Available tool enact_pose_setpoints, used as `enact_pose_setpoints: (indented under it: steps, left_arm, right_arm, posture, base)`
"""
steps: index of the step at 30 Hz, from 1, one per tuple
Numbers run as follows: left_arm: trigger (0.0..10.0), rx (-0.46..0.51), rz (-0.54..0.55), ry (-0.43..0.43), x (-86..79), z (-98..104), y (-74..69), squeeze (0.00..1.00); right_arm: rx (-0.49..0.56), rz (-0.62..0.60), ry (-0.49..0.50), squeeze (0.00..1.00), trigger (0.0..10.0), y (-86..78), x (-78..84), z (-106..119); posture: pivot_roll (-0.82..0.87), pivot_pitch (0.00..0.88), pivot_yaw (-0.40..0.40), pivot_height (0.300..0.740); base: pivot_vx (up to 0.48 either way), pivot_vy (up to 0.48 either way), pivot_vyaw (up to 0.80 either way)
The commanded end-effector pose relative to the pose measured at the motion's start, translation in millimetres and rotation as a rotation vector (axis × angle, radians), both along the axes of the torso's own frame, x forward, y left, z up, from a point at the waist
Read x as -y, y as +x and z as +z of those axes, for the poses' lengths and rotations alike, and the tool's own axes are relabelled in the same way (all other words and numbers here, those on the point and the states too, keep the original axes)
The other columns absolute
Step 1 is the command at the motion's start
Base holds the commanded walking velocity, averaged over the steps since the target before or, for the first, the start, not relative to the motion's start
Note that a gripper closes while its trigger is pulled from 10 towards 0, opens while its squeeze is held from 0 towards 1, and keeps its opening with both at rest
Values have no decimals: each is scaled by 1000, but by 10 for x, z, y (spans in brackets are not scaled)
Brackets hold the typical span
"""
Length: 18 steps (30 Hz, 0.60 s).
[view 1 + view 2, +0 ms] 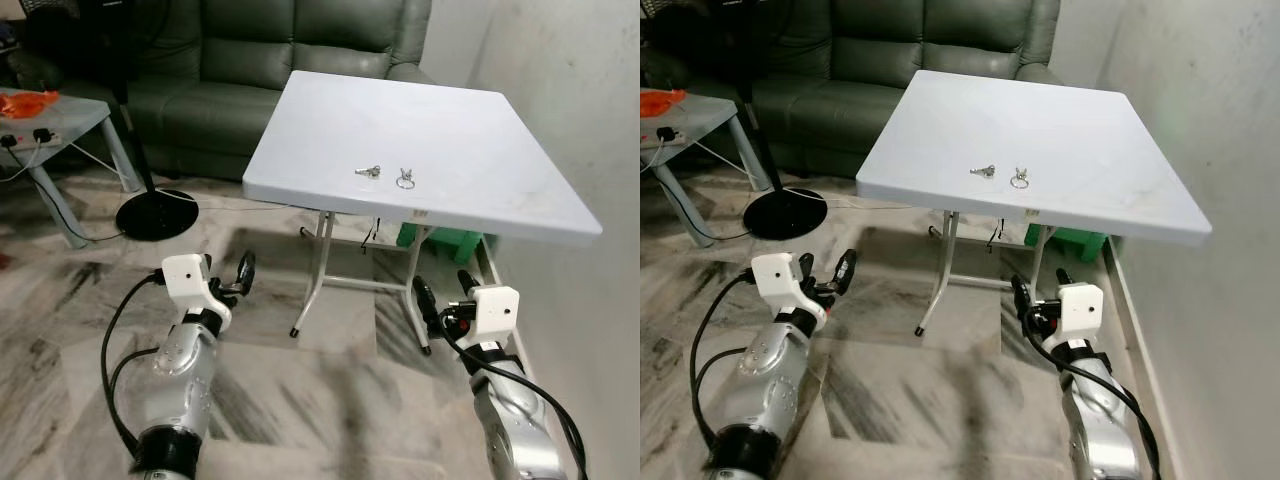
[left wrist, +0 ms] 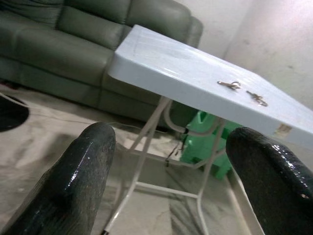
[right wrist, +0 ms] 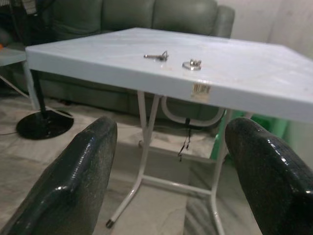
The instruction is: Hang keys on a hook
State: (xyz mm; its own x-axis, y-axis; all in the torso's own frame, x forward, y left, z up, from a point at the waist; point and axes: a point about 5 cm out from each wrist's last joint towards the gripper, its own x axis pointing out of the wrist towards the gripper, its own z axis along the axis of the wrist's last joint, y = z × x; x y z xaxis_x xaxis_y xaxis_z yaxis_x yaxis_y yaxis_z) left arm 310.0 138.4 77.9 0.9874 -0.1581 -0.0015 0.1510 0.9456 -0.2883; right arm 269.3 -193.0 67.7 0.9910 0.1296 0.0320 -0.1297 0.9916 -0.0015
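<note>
A small key [image 1: 367,171] and a key ring [image 1: 404,179] lie side by side near the front edge of the white folding table [image 1: 450,120]. Both arms are held low in front of the table, above the marble floor. My left gripper [image 1: 228,275] is open and points toward the table's left front corner. My right gripper [image 1: 445,292] is open in front of the table's front edge, near its right leg. The right wrist view looks between the fingers [image 3: 78,171] at the key [image 3: 156,57] and ring [image 3: 191,64]. In the left wrist view, both keys [image 2: 230,85] show above the fingers [image 2: 73,181].
A dark green sofa [image 1: 250,60] stands behind the table. A black fan base [image 1: 155,213] and a grey side table [image 1: 60,125] with cables are at the left. A green crate [image 1: 440,243] sits under the table. A white wall [image 1: 580,100] runs along the right.
</note>
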Motion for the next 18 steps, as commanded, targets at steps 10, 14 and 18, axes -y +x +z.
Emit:
enact_pose_setpoints:
  steps: [10, 14, 18]
  left_arm:
    - [10000, 12, -6, 38, -60, 27, 2, 0]
    - [10000, 20, -8, 44, -65, 35, 3, 0]
    - [10000, 20, -11, 44, -65, 32, -1, 0]
  right_arm:
    - [28, 18, 2, 0, 10000, 55, -15, 76]
    - [28, 20, 0, 0, 10000, 57, -9, 77]
    - [28, 22, 0, 0, 10000, 52, -8, 76]
  posture:
    - [2, 0, -85, 740]
    - [4, 0, -85, 740]
    - [3, 0, -85, 740]
  base:
    - [0, 0, 0]
    - [0, 0, 0]
    - [277, 0, 0]
